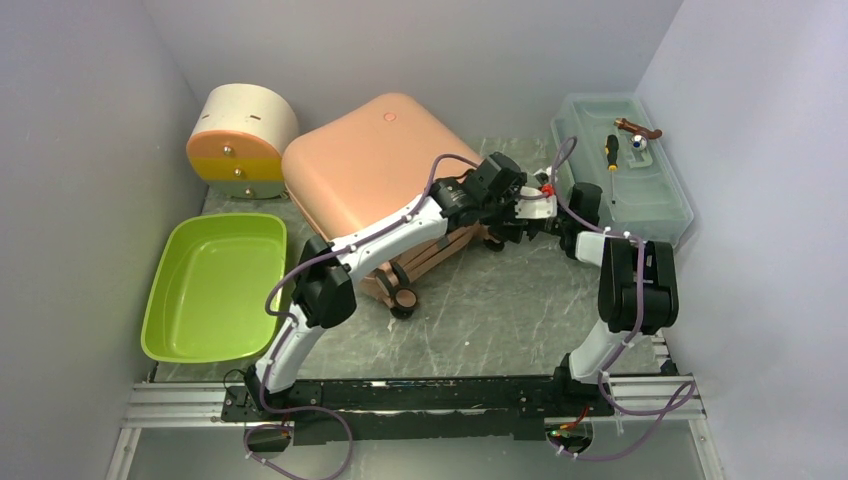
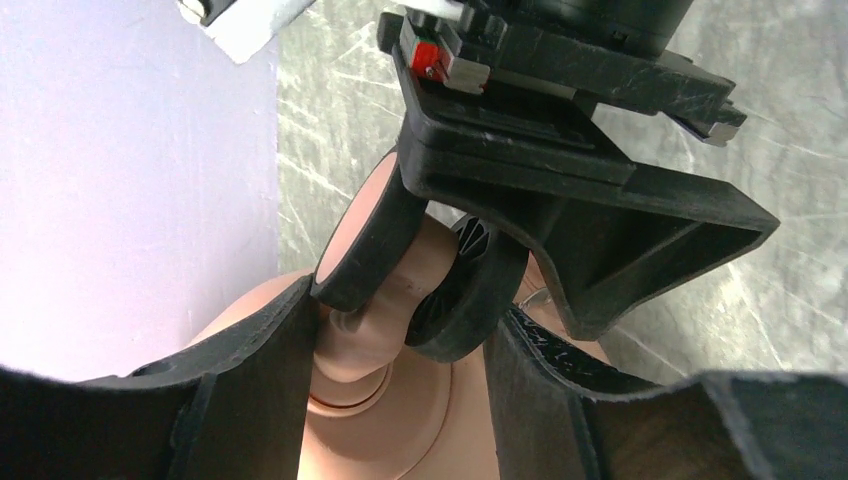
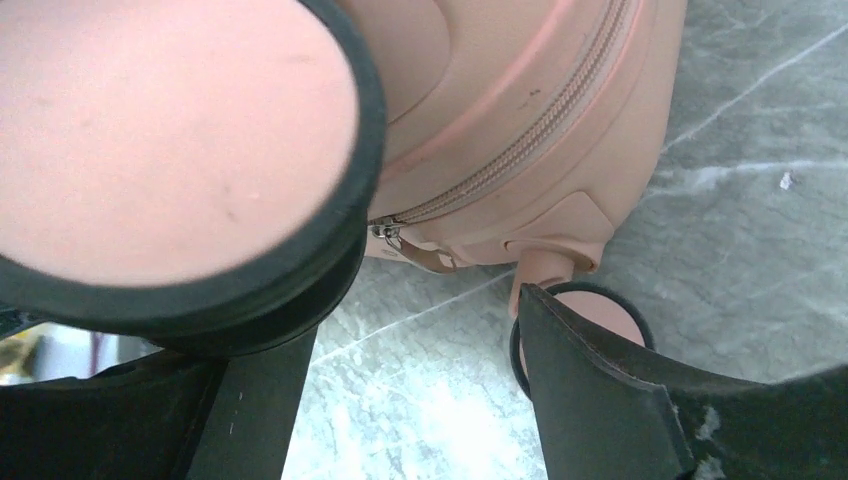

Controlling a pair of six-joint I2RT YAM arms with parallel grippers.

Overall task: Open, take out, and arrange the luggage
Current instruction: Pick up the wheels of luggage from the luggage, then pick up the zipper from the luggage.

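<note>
Both hands crowd the wheeled corner of the luggage point(image 1: 370, 160), which lies tilted at the back middle of the bench point(image 1: 500, 310), wheels toward the near right. Left hand point(image 2: 400, 320) has its fingers clamped either side of a wheel mount; right hand point(image 3: 420, 330) is spread, holding nothing. Just ahead of the right hand, beside a wheel point(image 3: 170, 140), sits the zipper pull point(image 3: 385, 232), the zip running away along the seam, so the right arm seems nearer for opening.

The left arm point(image 1: 390, 228) hides the near corner of the luggage point(image 1: 365, 160).
</note>
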